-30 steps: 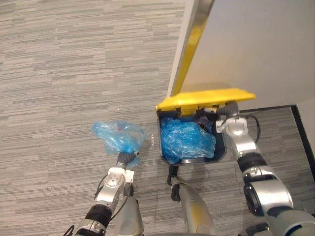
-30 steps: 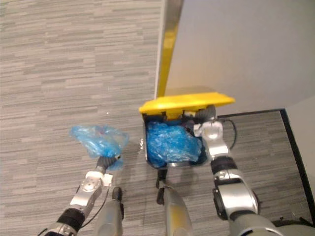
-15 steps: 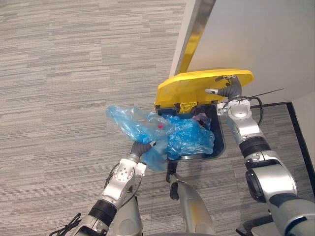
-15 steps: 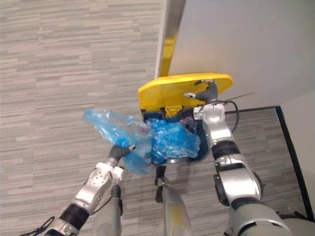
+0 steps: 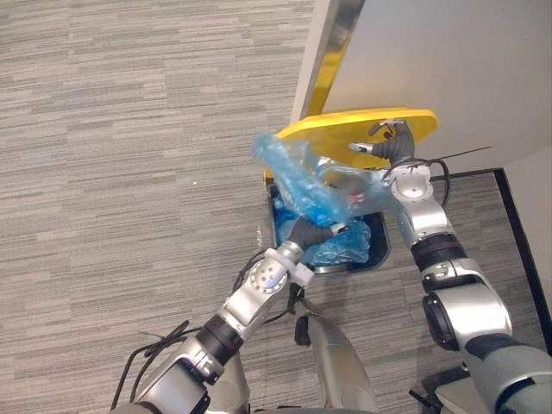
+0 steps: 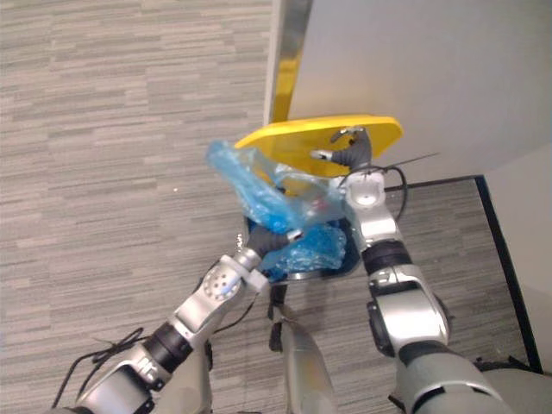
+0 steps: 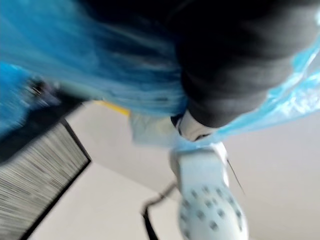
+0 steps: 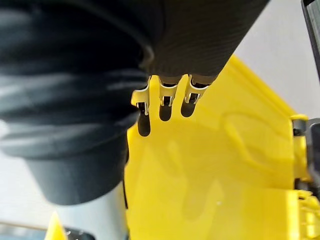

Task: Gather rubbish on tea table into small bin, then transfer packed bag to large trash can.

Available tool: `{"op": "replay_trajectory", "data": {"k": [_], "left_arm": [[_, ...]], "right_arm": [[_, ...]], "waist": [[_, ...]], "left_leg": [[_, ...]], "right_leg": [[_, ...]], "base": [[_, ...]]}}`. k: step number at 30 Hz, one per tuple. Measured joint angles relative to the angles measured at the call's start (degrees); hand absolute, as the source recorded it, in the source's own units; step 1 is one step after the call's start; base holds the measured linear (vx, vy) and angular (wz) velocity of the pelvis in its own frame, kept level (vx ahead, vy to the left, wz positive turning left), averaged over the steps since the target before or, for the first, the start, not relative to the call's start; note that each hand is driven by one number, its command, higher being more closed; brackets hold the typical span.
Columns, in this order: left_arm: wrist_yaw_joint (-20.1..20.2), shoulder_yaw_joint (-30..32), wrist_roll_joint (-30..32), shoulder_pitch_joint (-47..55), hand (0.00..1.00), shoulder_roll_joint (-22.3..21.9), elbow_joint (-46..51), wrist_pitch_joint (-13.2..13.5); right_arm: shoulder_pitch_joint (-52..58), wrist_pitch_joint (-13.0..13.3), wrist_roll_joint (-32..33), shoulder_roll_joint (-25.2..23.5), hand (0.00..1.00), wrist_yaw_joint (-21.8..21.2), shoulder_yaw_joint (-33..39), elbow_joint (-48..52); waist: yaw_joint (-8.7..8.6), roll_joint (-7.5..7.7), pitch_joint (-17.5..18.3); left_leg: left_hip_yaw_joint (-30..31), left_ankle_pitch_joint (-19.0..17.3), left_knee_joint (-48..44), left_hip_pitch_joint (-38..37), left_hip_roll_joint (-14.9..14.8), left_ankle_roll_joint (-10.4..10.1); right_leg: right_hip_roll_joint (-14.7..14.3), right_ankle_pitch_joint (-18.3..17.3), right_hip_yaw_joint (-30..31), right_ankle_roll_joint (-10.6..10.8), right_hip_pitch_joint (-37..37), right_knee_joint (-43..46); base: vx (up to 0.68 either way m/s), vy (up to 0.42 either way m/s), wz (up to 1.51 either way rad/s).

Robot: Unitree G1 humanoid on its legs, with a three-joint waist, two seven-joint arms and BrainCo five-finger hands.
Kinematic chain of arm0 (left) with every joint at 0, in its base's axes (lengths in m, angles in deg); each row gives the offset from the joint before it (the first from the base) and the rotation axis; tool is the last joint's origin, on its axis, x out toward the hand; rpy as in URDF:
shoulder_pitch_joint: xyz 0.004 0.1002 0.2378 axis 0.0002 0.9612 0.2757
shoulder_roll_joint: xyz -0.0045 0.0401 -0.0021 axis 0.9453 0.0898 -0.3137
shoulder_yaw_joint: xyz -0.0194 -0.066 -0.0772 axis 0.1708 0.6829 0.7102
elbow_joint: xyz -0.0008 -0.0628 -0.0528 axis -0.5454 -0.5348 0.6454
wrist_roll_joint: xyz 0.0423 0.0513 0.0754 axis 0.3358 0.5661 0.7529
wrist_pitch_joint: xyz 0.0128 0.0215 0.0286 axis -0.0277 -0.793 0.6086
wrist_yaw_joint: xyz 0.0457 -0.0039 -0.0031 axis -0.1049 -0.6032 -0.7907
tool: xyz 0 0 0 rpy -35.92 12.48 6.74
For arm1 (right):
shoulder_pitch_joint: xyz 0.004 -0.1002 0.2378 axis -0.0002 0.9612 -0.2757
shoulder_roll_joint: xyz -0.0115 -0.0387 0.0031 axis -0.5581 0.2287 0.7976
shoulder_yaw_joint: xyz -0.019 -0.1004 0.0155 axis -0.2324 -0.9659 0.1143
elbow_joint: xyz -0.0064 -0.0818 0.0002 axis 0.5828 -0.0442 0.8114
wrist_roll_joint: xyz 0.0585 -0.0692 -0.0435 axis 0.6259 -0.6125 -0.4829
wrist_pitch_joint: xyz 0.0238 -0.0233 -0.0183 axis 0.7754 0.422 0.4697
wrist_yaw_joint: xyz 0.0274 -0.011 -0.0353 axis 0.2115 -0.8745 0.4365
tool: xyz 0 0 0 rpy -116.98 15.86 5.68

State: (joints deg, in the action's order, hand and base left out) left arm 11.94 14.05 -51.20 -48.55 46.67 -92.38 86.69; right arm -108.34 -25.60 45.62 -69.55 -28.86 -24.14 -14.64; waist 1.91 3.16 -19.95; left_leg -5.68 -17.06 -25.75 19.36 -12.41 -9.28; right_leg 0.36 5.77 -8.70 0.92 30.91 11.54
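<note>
A crumpled blue plastic bag (image 5: 297, 177) with rubbish inside hangs above the dark large trash can (image 5: 380, 248), partly in front of its raised yellow lid (image 5: 345, 131). My left hand (image 5: 312, 233) is shut on the bag's gathered lower end, right over the can's opening. The left wrist view has the same blue bag (image 7: 100, 75) spread beside the hand's dark cover. My right hand (image 5: 390, 144) rests against the lid with relaxed fingers (image 8: 162, 92) and keeps it tipped up. A blue liner (image 5: 349, 246) with earlier rubbish fills the can.
The can stands against a white wall (image 5: 448, 69) with a metal corner strip (image 5: 332, 43). Grey striped carpet (image 5: 129, 172) spreads to the left. A dark floor border (image 5: 516, 226) runs on the right.
My left hand has carried the blue bag rightward and up, from beside the can to above its opening. The right hand has lifted the lid and still props it.
</note>
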Motion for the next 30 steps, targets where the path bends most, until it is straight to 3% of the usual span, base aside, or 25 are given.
{"op": "replay_trajectory", "data": {"k": [8,13,20,25,30], "left_arm": [[-3.8,1.1,2.9,-8.5,1.0,-1.8,-5.6,-0.2],[-4.9,1.3,4.3,-12.4,1.0,-2.7,-12.0,-2.3],[-4.7,4.1,7.4,-17.3,1.0,-5.5,-21.4,-3.1],[-4.6,8.1,12.3,-16.5,1.0,-5.5,-29.7,-5.8],[-5.0,10.8,15.3,-14.8,1.0,-5.5,-30.5,-6.3]], "right_arm": [[-0.4,0.0,0.0,-1.4,0.0,0.0,-1.4,4.3],[-0.6,0.0,1.3,-1.5,0.0,0.3,-1.4,9.2],[-0.7,0.1,3.8,-1.6,0.0,0.6,-1.7,16.2],[-1.5,0.7,5.7,-1.5,0.0,1.4,-3.2,19.3],[-1.8,1.4,6.1,-1.4,0.0,1.9,-3.8,22.3]], "waist": [[-1.32,0.91,-0.9],[-1.58,1.0,-0.9],[-1.99,2.03,-1.5],[-2.6,3.33,-3.2],[-2.63,3.31,-3.7]], "left_leg": [[0.0,-0.7,-1.6,2.2,-0.7,0.1],[0.0,-0.6,-3.0,5.7,-1.5,-0.4],[0.0,-1.2,-5.7,10.9,-2.7,-1.0],[-0.1,-2.0,-7.4,12.8,-3.5,-1.0],[-0.2,-2.1,-7.6,14.8,-3.5,-1.0]], "right_leg": [[-0.4,0.0,-0.1,-0.1,1.9,0.7],[-1.0,0.4,-0.4,-0.8,4.8,0.6],[-1.5,0.9,-0.7,-0.8,9.0,0.5],[-2.1,1.4,-0.6,-1.0,10.2,0.5],[-2.1,1.9,-0.5,-1.7,12.2,0.5]], "base": [[0.0,-0.005,-0.02],[0.01,-0.034,-0.04],[0.0,-0.008,-0.03],[0.01,0.007,-0.06],[0.02,0.0,-0.01]]}}
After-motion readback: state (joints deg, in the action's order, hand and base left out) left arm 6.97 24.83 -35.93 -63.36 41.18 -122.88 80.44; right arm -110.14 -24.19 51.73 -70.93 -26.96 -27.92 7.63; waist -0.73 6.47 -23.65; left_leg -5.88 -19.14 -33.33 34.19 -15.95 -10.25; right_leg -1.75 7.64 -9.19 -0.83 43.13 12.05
